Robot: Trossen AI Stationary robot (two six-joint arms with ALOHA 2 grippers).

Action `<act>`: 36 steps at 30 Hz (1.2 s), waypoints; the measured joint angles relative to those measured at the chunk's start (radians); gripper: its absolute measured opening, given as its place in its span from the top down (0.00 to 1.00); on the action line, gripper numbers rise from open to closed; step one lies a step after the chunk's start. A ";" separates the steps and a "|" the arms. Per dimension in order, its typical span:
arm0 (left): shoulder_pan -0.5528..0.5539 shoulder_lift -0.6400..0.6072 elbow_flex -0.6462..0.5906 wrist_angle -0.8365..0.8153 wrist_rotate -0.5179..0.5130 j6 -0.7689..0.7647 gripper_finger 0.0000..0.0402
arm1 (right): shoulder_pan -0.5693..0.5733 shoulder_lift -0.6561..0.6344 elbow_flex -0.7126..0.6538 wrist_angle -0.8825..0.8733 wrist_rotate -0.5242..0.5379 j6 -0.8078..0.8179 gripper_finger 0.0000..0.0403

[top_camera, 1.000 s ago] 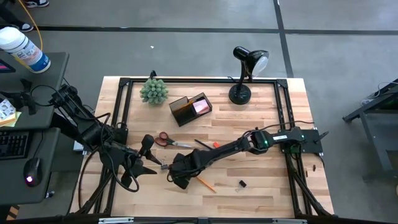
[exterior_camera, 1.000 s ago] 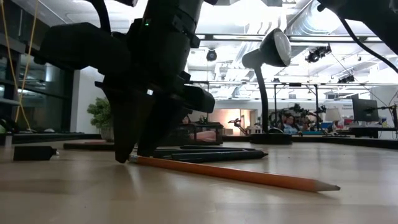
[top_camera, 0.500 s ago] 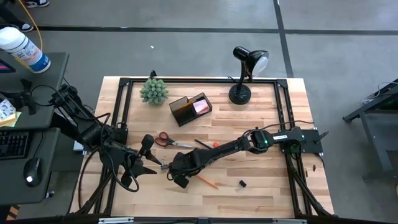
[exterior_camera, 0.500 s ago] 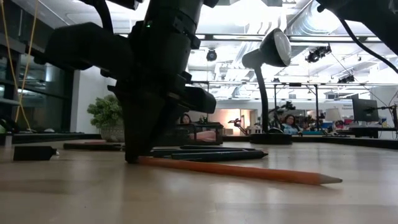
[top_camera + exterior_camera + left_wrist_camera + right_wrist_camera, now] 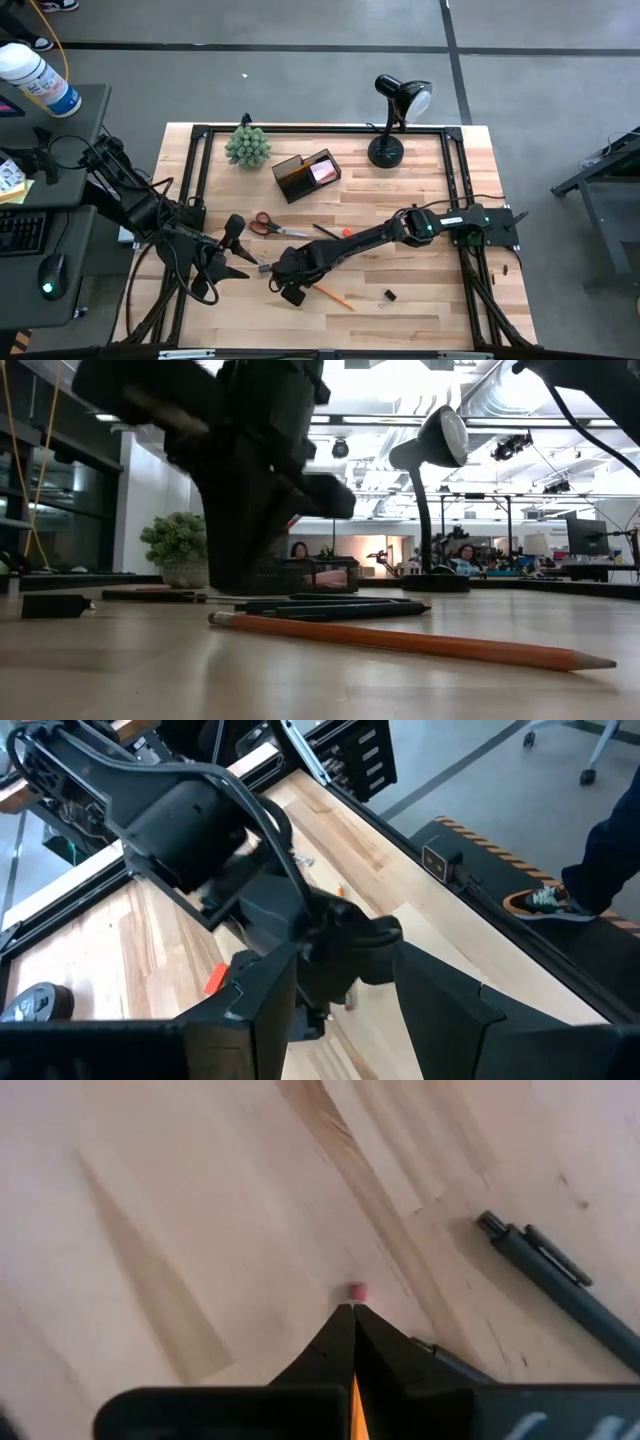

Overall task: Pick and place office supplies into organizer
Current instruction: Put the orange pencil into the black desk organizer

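Reference landmark: the organizer (image 5: 305,175), standing on the table (image 5: 440,310) with a pink sticky-note pad (image 5: 322,170) in one of its compartments.

1. Right gripper (image 5: 353,1315): I saw it low over the wood, well to the front-edge side of the organizer. Its fingers were pressed together. In the right wrist view a thin orange sliver of the pencil (image 5: 400,640) ran along the seam between them, and the pink eraser end showed just past the tips. In the low view the pencil lay flat on the table. I could not tell whether the fingers actually clamped it.

2. Left gripper (image 5: 250,266): it waited to the front and left of the organizer, near the right gripper, with its fingers spread apart and nothing between them.

3. Remaining supplies: the red-handled scissors (image 5: 270,226) lay between the organizer and the two grippers. A black pen (image 5: 555,1280) lay close beside the right gripper. A small black clip (image 5: 389,296) sat beyond the pencil's point, farther from the organizer and to its right.
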 joint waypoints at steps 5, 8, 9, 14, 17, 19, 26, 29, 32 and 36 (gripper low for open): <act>0.000 -0.014 0.001 -0.032 0.007 0.000 0.60 | -0.001 -0.015 0.002 -0.006 0.008 0.008 1.00; 0.000 -0.017 0.001 -0.038 0.008 0.000 0.60 | -0.001 -0.019 0.002 0.001 -0.020 -0.015 1.00; 0.000 -0.017 0.001 -0.045 0.008 0.000 0.61 | 0.000 -0.019 0.002 0.003 -0.030 -0.016 1.00; 0.000 -0.017 0.001 -0.112 0.054 -0.001 0.60 | 0.014 -0.025 0.002 -0.006 -0.036 -0.026 1.00; 0.000 -0.017 0.001 -0.139 0.063 -0.002 0.61 | 0.023 -0.048 0.002 -0.039 -0.016 -0.045 0.97; 0.000 -0.017 0.001 -0.151 0.063 -0.001 0.60 | 0.028 -0.058 0.006 -0.078 0.000 -0.046 0.95; 0.000 -0.011 0.000 -0.152 0.062 0.030 0.60 | 0.068 -0.084 0.004 -0.227 0.000 -0.039 0.83; 0.000 -0.012 0.000 -0.150 0.060 0.046 0.61 | 0.112 -0.097 0.004 -0.273 0.007 -0.016 0.78; 0.000 -0.011 0.000 -0.140 0.060 0.076 0.60 | 0.159 -0.108 0.004 -0.303 0.030 -0.011 0.74; 0.001 0.000 0.000 -0.086 0.055 0.124 0.60 | 0.226 -0.125 0.005 -0.330 0.057 0.044 0.72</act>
